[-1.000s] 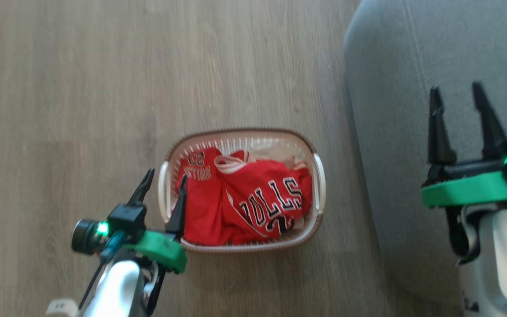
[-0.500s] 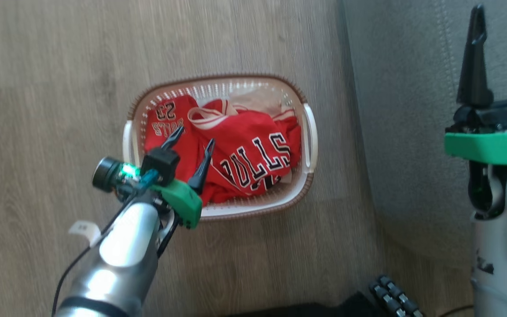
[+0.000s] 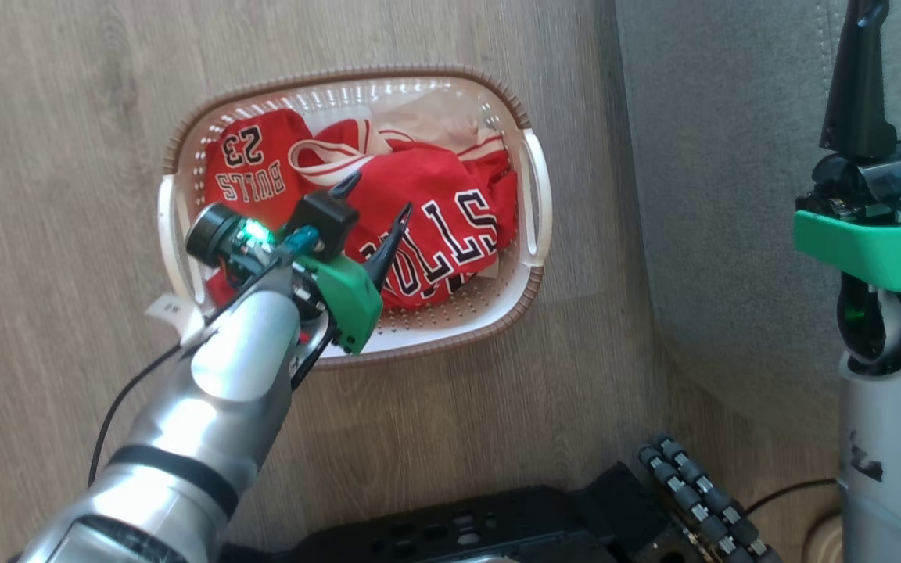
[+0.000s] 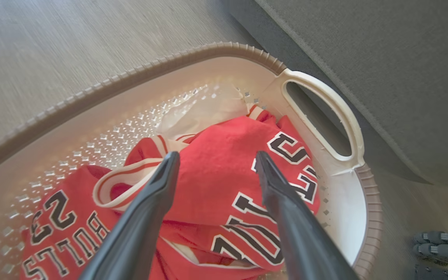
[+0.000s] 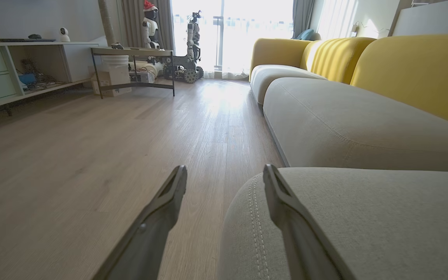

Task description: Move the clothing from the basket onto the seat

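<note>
I have the left arm reaching in from the lower left of the head view, its silver forearm [image 3: 239,367] angled up and rightward. That puts the left gripper [image 3: 379,193] over the basket [image 3: 341,77], fingers pointing down into it. Its jaws stand wide and empty, tips close above the red Bulls jerseys [image 4: 224,171]; I cannot tell whether they touch the cloth. The jerseys lie crumpled inside the basket, which sits on the wood floor [image 3: 52,117] just beside the grey sofa cushion [image 3: 716,195]. My right forearm reaches forward, level, at the right edge, above the cushion. The right gripper [image 5: 224,168] is spread wide too, holding nothing, one finger over the floor and one over the cushion.
</note>
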Controlling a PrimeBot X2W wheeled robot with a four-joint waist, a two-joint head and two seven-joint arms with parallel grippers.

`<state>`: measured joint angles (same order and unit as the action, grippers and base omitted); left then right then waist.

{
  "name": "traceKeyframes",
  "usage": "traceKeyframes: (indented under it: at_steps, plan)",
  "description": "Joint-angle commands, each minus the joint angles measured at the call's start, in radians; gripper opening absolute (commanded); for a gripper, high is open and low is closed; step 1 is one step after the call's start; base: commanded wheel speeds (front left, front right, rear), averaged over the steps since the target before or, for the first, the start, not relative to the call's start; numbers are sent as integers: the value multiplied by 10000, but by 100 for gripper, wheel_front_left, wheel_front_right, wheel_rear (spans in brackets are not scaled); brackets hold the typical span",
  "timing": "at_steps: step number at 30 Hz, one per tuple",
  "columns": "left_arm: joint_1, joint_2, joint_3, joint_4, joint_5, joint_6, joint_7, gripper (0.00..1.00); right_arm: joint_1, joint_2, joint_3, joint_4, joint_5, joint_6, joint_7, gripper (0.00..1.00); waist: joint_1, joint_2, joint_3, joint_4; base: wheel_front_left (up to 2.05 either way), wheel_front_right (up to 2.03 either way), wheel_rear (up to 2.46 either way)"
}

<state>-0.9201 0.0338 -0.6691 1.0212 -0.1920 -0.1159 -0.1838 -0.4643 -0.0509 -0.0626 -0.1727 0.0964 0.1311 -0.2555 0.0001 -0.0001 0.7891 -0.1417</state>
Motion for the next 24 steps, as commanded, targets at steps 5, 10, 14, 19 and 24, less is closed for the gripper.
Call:
traceKeyframes:
  at_steps: [5, 10, 14, 19, 24]
  plan:
    - [-493, 164, -535, 71, -354, -102, 455, 100, -96, 7, 319, -634, -41, -4, -63, 100, -1, 1, 476, -200, 0, 0, 0]
    - [-1183, 164, -911, 471, -594, -64, 834, 100, -170, 7, 436, -834, 1, -4, -63, 100, -1, 1, 854, -348, 0, 0, 0]
    - [-1593, 164, -1139, 932, -663, 75, 1143, 100, -197, 7, 515, -929, 74, -4, -63, 100, -1, 1, 1067, -497, 0, 0, 0]
    - [-1841, 164, -1418, 1375, -779, 119, 1571, 100, -175, 7, 554, -1018, 158, -4, -63, 100, -1, 1, 1221, -624, 0, 0, 0]
    - [-1932, 164, -1789, 1646, -797, 132, 1968, 100, -179, 7, 574, -1056, 221, -4, -63, 100, -1, 1, 1289, -700, 0, 0, 0]
